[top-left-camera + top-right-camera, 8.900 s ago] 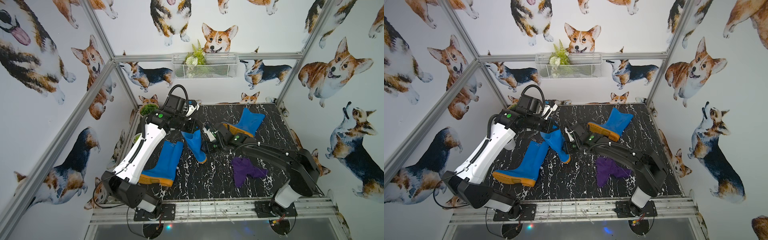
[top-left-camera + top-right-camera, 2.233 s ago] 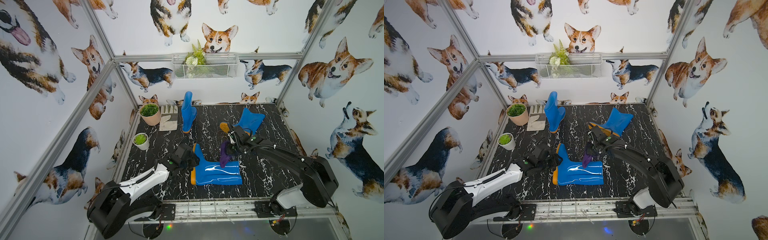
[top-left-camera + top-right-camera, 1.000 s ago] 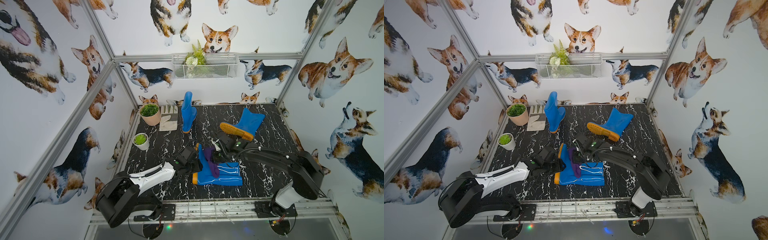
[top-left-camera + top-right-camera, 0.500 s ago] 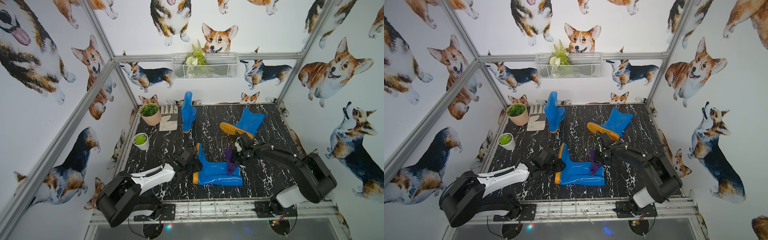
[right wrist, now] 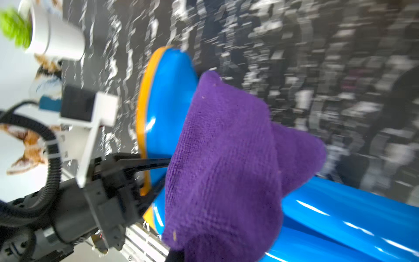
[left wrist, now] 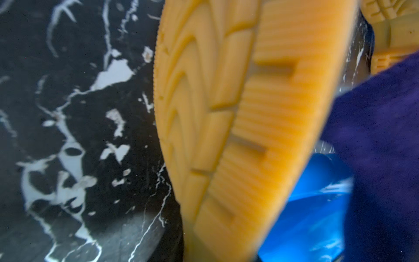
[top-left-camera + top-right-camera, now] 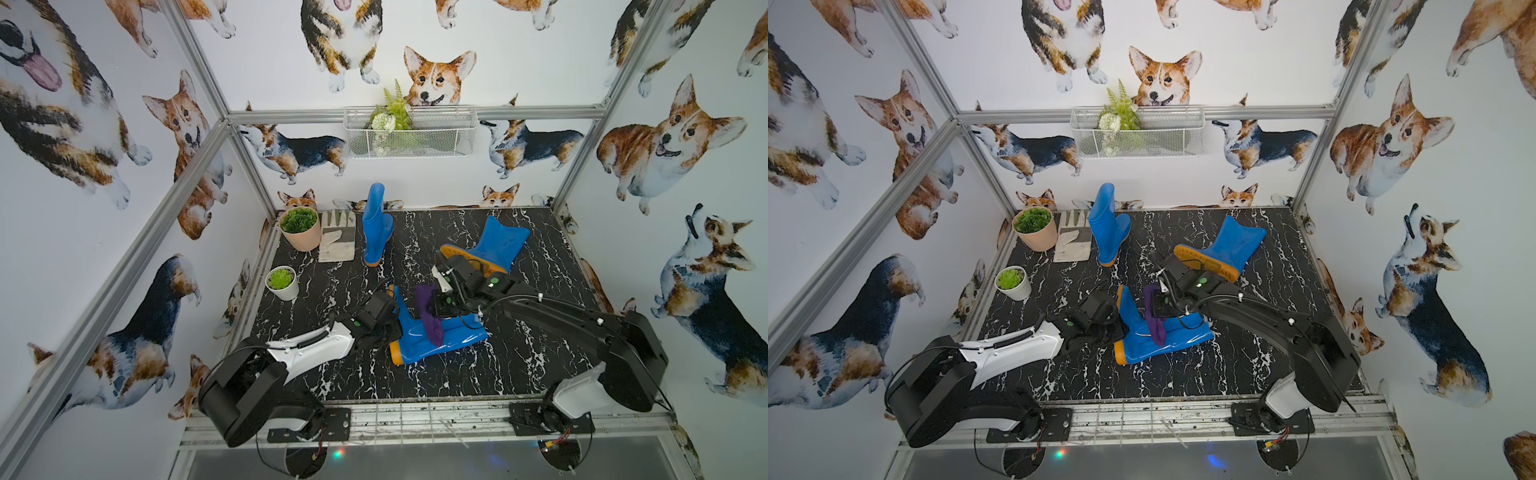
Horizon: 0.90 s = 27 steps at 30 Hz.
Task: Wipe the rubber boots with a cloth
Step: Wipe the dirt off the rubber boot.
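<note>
Currently right tool holds cloth draped over the lying boot

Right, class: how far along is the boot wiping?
Done: the right end effector grips the cloth. In hand: the cloth lies across the front boot, with the left end effector at its sole. Left: possibly the upright boot and the back-right boot; neither is being touched, and cleanliness doesn't show.

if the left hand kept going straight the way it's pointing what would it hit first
The orange sole of the lying boot: the left hand points straight at it, and it fills the left wrist view. Contact looks near, though depth is unclear.
</note>
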### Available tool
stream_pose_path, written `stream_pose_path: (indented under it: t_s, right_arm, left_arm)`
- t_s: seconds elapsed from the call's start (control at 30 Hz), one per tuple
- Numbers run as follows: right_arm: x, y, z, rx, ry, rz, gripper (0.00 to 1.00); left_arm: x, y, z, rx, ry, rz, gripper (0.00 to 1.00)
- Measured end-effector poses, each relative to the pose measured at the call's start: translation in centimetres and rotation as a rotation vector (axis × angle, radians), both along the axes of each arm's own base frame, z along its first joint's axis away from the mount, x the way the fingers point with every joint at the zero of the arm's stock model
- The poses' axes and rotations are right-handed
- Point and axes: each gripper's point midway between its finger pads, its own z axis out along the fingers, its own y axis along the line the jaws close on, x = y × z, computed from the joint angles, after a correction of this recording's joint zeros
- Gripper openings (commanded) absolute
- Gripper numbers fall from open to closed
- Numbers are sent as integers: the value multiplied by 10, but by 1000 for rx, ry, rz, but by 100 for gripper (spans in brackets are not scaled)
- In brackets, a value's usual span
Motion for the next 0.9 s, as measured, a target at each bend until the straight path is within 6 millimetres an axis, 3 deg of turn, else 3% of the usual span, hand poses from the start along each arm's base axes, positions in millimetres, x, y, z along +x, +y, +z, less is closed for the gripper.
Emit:
stream_pose_path:
  t_s: [0.07,0.23,0.37,0.47,0.53,0.63,0.7,0.83,0.9]
  right_arm:
    - [-5,19,-17,-14,23,40,0]
    - [-8,32,-61,-77,95,69,3]
    - [-14,38,-83,-111,125,106,52]
    - [-18,41,-96,-134,138,125,60]
    - [-19,40,-101,-152,145,124,53]
    - [-20,42,-106,-172,150,132,19]
    - [-21,38,-112,-209,141,140,3]
    - [-18,26,-113,-211,124,128,0]
    - [-15,7,-113,-193,138,109,0]
  left_arm:
    - [2,2,2,-3,-8,20,50]
    - [5,4,17,-27,-50,41,51]
    - [2,9,17,-24,-60,49,51]
    - [0,11,12,-17,-52,50,51]
    - [-1,13,9,-8,-47,51,51]
    - [-1,11,9,-15,-44,46,51]
    - [-1,10,9,-18,-44,42,51]
    - [-1,9,7,-14,-41,35,50]
    - [-2,10,5,-13,-40,34,49]
